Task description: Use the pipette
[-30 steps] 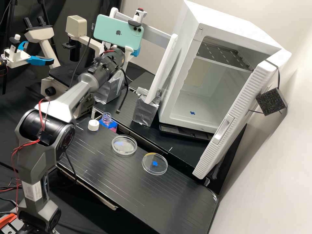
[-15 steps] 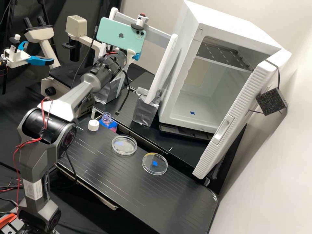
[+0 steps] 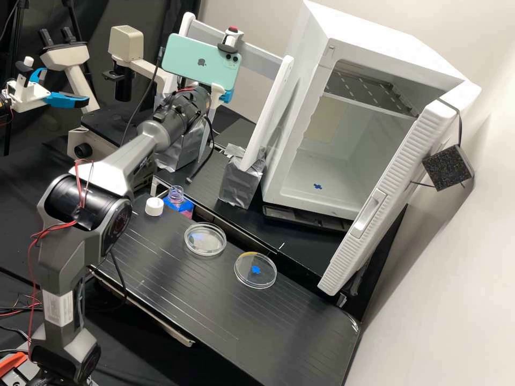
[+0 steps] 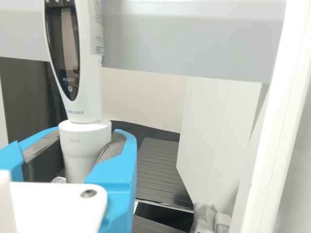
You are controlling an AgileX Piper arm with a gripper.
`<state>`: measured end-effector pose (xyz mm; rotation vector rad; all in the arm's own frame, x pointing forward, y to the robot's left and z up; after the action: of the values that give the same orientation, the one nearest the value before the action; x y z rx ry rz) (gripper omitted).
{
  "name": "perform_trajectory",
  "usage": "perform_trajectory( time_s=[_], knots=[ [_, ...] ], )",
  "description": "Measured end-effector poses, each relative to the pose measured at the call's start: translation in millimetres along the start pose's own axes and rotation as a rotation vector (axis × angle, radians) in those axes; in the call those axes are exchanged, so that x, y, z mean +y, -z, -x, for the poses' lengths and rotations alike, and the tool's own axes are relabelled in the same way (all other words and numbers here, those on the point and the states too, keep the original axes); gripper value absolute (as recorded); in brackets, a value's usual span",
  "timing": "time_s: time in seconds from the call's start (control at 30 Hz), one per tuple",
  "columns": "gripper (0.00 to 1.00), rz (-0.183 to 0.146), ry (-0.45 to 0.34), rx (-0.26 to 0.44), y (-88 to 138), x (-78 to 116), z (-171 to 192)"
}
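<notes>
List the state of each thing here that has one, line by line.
Fingers: closed on the pipette
Pipette: held, roughly upright
Bottle: uncapped
White cap: off, beside the bottle
Dish nearer bottle: lying flat
Other dish: lying flat
Cabinet door: wide open

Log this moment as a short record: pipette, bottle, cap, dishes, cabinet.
pipette: upright, held between the blue fingers
bottle: uncapped, near the edge of the front bench top
white cap: on the bench top, beside the bottle
dishes: two, round and clear, apart; one nearer the bottle, the other farther
white cabinet: door open
</notes>
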<state>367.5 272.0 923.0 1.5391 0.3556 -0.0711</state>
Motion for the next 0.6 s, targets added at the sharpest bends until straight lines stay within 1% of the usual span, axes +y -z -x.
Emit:
perform_trajectory(
  time_s=[0.07, 0.23, 0.3, 0.37, 0.4, 0.5, 0.53, 0.6],
  knots=[
    [0.0, -0.005, 0.0, 0.003, 1.2, -0.5, 0.1],
    [0.0, -0.003, 0.009, -0.006, -3.6, -5.9, 1.5],
    [0.0, -0.014, 0.004, 0.001, -2.9, -6.9, 1.3],
    [0.0, -0.016, 0.004, 0.001, -3.3, -8.2, 0.9],
    [1.0, -0.018, 0.001, 0.004, -2.9, -8.3, 1.5],
    [1.0, -0.012, -0.006, 0.004, -3.8, -9.6, 1.1],
    [1.0, -0.004, -0.008, 0.003, -3.5, -9.8, 1.0],
    [1.0, 0.0, -0.012, -0.003, -3.7, -9.7, 1.0]
  ],
)
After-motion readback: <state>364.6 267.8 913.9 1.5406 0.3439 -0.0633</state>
